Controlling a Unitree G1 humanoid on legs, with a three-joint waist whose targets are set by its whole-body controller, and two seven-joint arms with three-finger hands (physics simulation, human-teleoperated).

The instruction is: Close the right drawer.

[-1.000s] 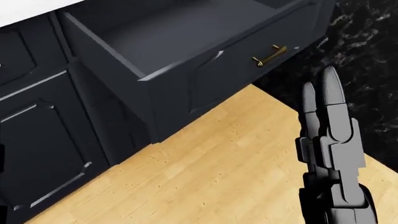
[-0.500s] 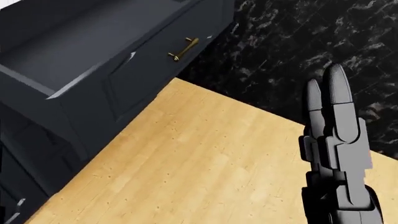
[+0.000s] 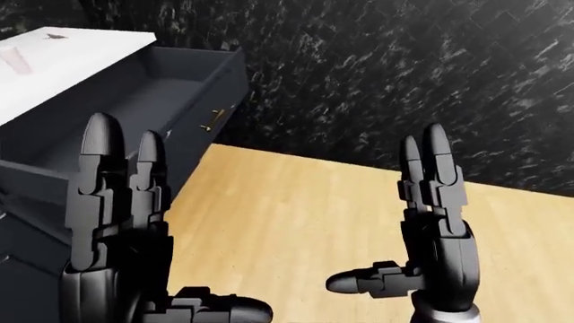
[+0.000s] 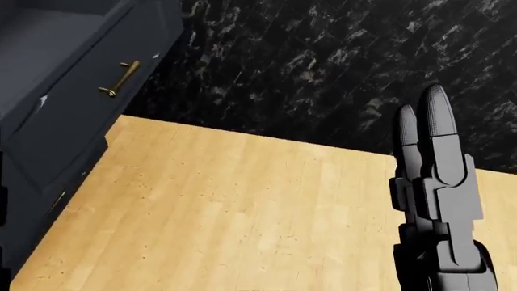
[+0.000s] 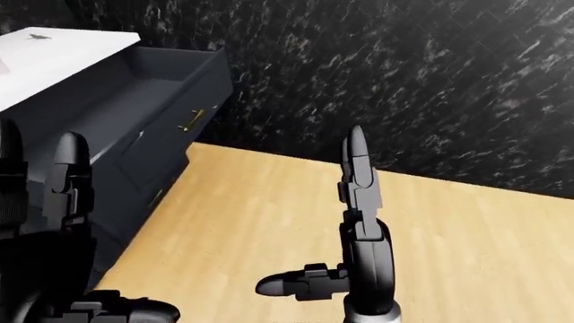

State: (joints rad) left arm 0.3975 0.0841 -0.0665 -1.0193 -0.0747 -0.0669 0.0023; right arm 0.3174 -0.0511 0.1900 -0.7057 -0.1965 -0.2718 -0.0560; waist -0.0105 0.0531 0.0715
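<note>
Right hand (image 3: 435, 222): my fingers stand straight up, thumb out to the left, released and holding nothing; it sits in the lower right of the left-eye view, well apart from the drawer.
Left hand (image 3: 116, 222): also upright and unclenched, empty, filling the lower left of that view, over the cabinet side.
Drawer (image 3: 193, 87): pulled out, at the upper left of the left-eye view, its brass handle (image 4: 119, 79) on the panel facing the wood floor (image 4: 242, 206).
Risk, aim: my view points mostly at the black marbled wall (image 4: 339, 60), so I judge a push could miss the panel.
Risk, contact: a stiff fingertip could catch the handle or skid off the panel's edge.
Risk, left hand: it blocks my sight of the drawer's side.
</note>
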